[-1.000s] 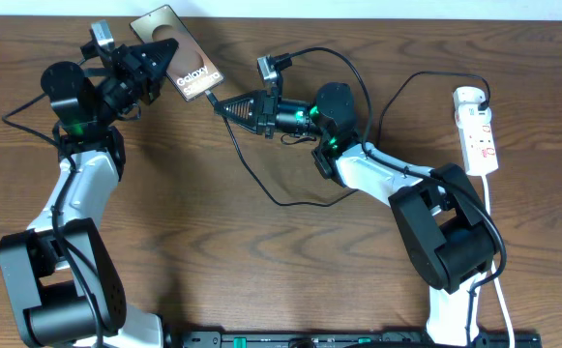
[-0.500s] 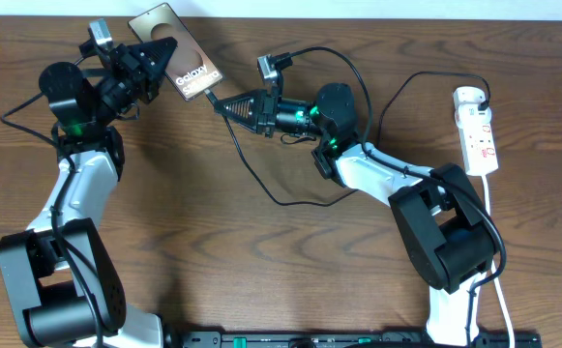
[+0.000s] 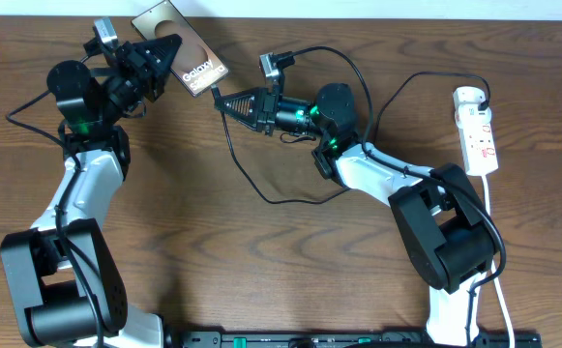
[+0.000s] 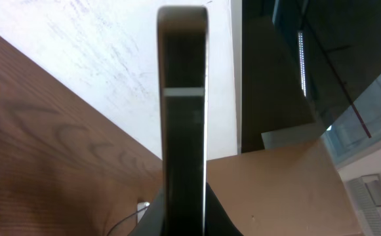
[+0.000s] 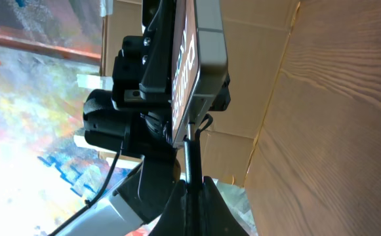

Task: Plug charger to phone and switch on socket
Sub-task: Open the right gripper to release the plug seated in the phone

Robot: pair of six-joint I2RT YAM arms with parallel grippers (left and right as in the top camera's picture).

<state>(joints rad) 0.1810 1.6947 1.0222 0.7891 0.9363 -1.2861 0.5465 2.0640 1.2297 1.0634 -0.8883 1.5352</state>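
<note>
From overhead, the left tool (image 3: 168, 51) is pinching the phone (image 3: 201, 75) by its flat faces and holds it lifted off the surface (image 3: 261, 275) near the far edge. The lettered face is up and the short end nearest the other arm is free. That end is likely left free because the port sits there. The right tool (image 3: 220, 99) lies almost level, its tips pressed together on the connector end of the charger (image 3: 281, 201) and aimed at that end. The black cable trails back in a slack loop across the wood, so nothing tugs at the plug. The socket (image 3: 478, 130) lies well apart at the right side, untouched; I judge its switch is a later step.

In the left wrist view the phone (image 4: 183, 131) stands edge-on, straight up the middle between the dark fingers (image 4: 220, 219) at the bottom of the frame. A centred, square grip like this should stop it twisting when the plug pushes in.

In the right wrist view the closed fingers (image 5: 210, 203) run up to a thin black connector (image 5: 189, 154) whose tip sits at the phone's (image 5: 203, 59) lower edge, in line with it. I cannot tell if it is touching or already partly inside. The plug does not look fully seated. The next push needs to go straight along the phone's length.
</note>
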